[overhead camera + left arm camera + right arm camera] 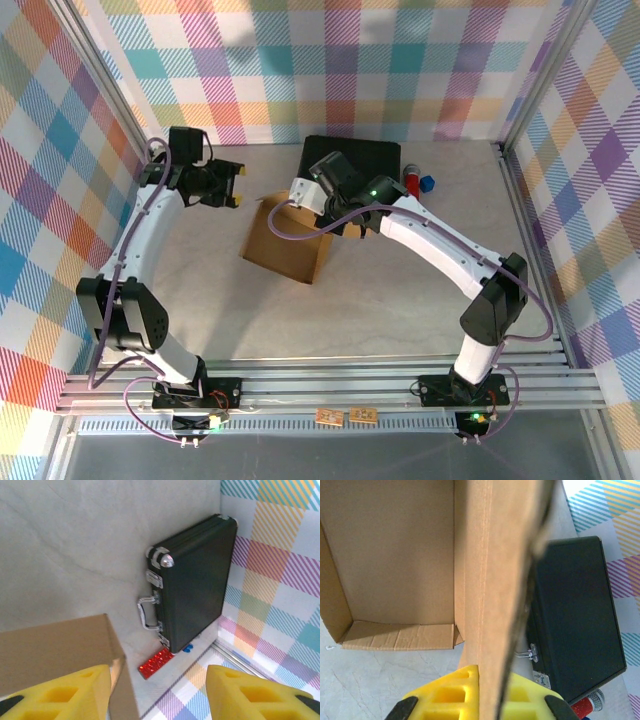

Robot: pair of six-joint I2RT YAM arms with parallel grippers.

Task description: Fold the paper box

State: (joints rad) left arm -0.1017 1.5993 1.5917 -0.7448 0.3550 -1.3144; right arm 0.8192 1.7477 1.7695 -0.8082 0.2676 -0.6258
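Paper box (285, 245), opening up, skewed; right pincer (487, 695) clamps wall; left pincer (157, 682) open

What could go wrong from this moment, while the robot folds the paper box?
1. The right gripper pinches only one thin wall of the paper box. The cardboard might slip out or crease in the wrong place.
2. The black case lies close behind the box, so a flap pushed that way could hit it.
3. The left gripper is open and holds nothing, so the box may slide on the table.
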